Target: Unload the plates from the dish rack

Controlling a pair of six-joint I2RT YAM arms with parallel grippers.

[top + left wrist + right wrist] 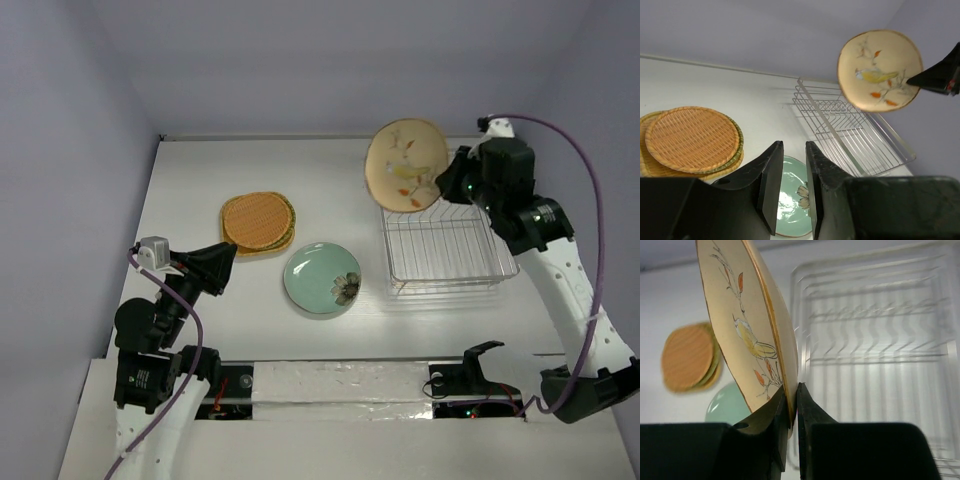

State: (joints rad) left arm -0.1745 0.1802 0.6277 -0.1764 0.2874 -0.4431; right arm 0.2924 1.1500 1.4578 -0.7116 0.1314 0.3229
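Now the beige plate (405, 165) is hanging above the dish rack (445, 250).
Right fingers (812, 415) are pinching its rim; left fingers (771, 180) are hovering narrowly apart, holding nothing.

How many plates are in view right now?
5. Two orange plates and a greenish one between them stacked left of centre (the stack may hide another), one pale green plate on the table, one beige plate pinched by the right gripper above the dish rack.
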